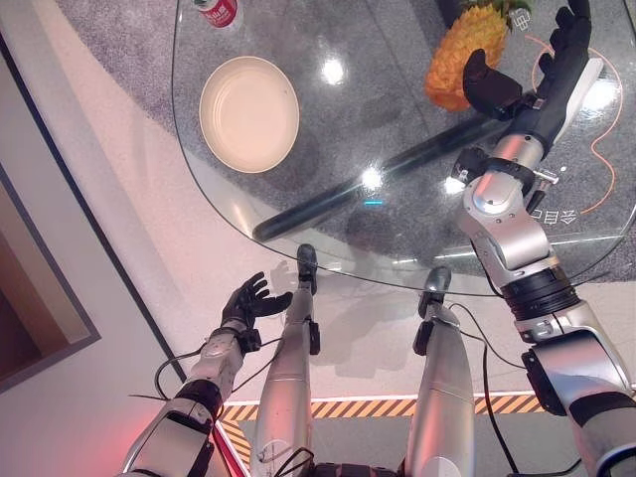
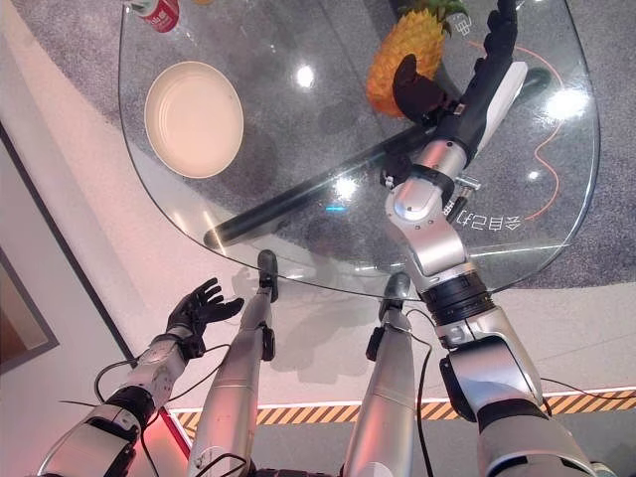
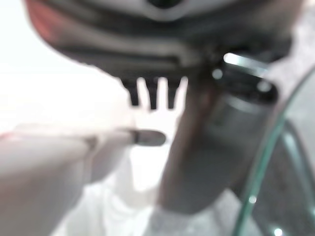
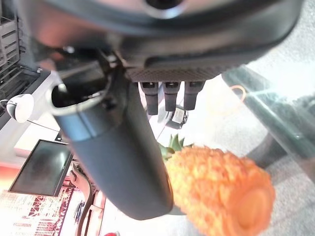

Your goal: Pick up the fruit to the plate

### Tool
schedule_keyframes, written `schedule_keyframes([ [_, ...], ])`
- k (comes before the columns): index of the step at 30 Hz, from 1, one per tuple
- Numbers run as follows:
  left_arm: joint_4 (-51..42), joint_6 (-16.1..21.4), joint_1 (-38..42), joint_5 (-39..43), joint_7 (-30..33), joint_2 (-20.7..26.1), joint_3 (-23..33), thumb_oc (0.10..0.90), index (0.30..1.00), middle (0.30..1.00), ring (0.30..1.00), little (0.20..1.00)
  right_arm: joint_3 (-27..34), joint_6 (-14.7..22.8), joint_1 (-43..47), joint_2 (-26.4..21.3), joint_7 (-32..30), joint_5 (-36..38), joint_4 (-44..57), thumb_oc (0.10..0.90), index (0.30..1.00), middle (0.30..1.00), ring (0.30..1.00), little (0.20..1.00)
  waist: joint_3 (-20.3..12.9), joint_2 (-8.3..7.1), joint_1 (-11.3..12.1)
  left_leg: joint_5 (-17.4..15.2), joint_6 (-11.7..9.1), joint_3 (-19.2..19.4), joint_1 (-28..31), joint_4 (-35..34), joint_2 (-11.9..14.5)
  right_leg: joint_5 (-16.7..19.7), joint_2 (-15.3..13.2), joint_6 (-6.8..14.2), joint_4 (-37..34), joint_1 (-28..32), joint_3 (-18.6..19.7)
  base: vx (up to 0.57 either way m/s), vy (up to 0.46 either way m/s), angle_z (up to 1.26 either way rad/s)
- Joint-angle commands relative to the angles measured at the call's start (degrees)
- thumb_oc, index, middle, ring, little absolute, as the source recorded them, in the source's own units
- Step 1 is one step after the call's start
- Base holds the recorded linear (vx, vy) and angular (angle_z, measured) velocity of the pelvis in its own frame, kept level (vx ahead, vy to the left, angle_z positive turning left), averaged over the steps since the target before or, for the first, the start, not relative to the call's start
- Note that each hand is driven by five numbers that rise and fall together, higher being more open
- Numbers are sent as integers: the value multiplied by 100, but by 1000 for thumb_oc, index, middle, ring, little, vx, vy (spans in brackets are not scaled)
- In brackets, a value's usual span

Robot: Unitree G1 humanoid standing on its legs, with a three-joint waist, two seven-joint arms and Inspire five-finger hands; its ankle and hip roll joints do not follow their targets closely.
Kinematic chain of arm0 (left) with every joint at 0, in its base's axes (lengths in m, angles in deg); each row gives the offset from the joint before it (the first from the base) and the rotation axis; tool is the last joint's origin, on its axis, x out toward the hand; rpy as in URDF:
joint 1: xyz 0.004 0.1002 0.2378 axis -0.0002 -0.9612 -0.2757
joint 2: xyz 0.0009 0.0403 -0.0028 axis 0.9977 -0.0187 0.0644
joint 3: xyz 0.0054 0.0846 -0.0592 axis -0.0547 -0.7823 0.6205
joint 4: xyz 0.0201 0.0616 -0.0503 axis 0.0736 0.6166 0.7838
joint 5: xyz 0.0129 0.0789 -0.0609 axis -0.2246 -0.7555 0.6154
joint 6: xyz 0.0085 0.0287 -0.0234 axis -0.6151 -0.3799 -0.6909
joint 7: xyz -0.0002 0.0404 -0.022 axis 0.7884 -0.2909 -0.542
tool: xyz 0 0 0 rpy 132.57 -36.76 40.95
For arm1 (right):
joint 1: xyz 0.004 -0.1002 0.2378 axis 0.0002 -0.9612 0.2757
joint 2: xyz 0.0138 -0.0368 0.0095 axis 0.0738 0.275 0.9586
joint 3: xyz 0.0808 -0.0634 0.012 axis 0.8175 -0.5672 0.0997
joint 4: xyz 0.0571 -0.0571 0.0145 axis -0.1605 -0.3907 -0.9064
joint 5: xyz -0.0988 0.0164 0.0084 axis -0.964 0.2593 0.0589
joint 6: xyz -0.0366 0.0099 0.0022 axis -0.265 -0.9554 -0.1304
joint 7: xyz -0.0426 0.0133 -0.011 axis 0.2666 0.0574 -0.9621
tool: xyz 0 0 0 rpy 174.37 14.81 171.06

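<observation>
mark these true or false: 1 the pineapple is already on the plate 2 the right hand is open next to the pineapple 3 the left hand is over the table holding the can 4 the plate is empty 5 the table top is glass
1. False. The orange pineapple lies on the round glass table, well apart from the round cream plate.
2. True. The right hand is open beside the pineapple, fingers straight.
3. False. The left hand hangs open below the table edge, holding nothing; the red can stands past the plate.
4. True.
5. True.
</observation>
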Motion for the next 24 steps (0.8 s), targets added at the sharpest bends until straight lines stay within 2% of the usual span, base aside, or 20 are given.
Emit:
schedule_keyframes([
  [1, 169, 147, -371, 203, 10, -18, -26, 800, 900, 900, 900, 900, 261, 375, 309, -236, 79, 155, 742, 800, 900, 900, 900, 900, -100, 24, -72, -488, -55, -35, 138, 426, 144, 1091, -20, -88, -1220, 330, -423, 1, 36, 2],
  [8, 267, 127, -288, 234, -23, 26, -47, 800, 900, 900, 900, 900, 239, 447, 348, -17, 217, 1066, 589, 800, 900, 900, 900, 900, -100, -9, -16, -455, -55, -17, 183, 370, 147, 1126, -59, -72, -1269, 402, -495, 0, 4, 0],
  [16, 294, 111, -247, 236, 1, -7, -115, 800, 900, 900, 900, 900, 197, 307, 558, 86, -79, 1320, 223, 800, 900, 900, 900, 900, -100, 3, 61, -448, -45, -32, 211, 344, 126, 1132, -85, -72, -1282, 446, -542, 0, 0, 1],
  [24, 321, 135, -224, 229, -9, -66, -259, 800, 900, 900, 900, 900, 125, 360, 911, 129, -224, 1668, -508, 800, 900, 900, 900, 900, -100, 24, 167, -450, -29, -73, 186, 375, 105, 1138, -101, -85, -1258, 452, -595, 0, 0, 0],
])
